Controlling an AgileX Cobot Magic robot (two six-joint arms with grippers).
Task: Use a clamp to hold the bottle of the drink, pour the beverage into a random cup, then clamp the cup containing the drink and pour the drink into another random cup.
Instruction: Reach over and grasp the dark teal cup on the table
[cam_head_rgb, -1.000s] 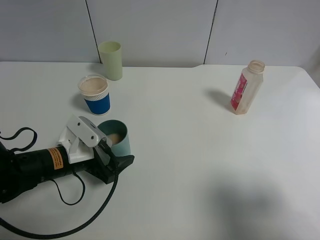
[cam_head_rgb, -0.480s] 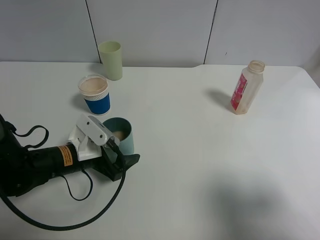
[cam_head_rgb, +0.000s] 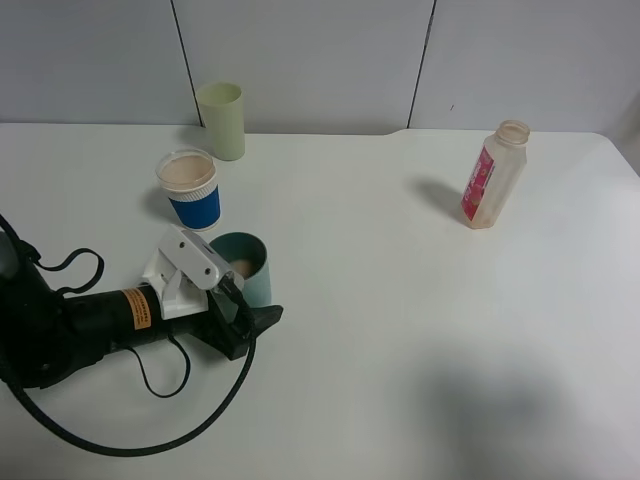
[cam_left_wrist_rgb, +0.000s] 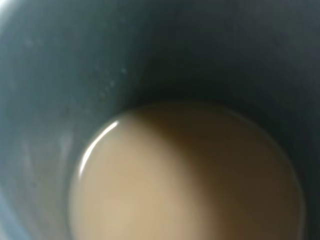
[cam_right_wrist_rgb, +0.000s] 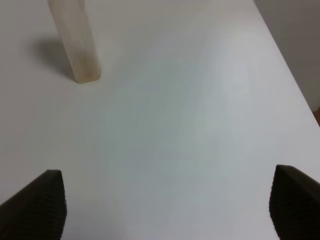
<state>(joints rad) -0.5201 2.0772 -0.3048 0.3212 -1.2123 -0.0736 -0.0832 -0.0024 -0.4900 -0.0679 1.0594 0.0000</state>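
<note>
Grey panelled wall (cam_head_rgb: 300, 60) behind a matte white surface (cam_head_rgb: 420, 330). Toward its left front stands the smooth teal plastic tumbler (cam_head_rgb: 257, 285), part-filled with beige milky beverage (cam_left_wrist_rgb: 190, 185) (likely light, slippery, quick to slosh), so grip mid-wall. The left fingers (cam_head_rgb: 252, 322) flank it; whether they pinch, I cannot tell. The right fingers (cam_right_wrist_rgb: 47, 202) gape wide, empty.

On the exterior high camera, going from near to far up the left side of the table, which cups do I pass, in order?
teal tumbler → blue paper cup → pale yellow-green tumbler
</note>
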